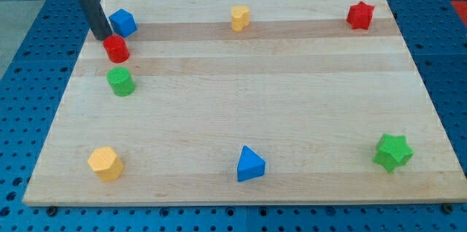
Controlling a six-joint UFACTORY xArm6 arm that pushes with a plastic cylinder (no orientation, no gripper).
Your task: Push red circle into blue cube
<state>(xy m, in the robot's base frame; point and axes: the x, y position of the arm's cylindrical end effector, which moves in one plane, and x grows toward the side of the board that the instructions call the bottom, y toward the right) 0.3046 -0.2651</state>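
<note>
Standing over the tabletop [241, 115], you see the red circle [116, 48] up at about ten o'clock on the board, a squat round block just below and slightly left of the blue cube [122, 22], close to it but whether they touch I cannot tell. The dark rod comes down from the top left, and my tip [102, 38] sits right at the red circle's upper left edge, just left of the blue cube. No hand exists on this arm, only the bare rod, so nothing opens, closes or holds. The red circle looks like a small, hard, light block that should slide easily on smooth wood; being round, it would likely roll off a push that is not aimed through its middle. Taking hold is not possible, so I judge the contact belongs low on its six-to-seven o'clock side, driving it up toward one o'clock into the cube. A green cylinder [120, 82] sits just below, crowding that approach. No containers are anywhere on the board, so nothing holds anything; the other blocks lie well apart along the far edges.
</note>
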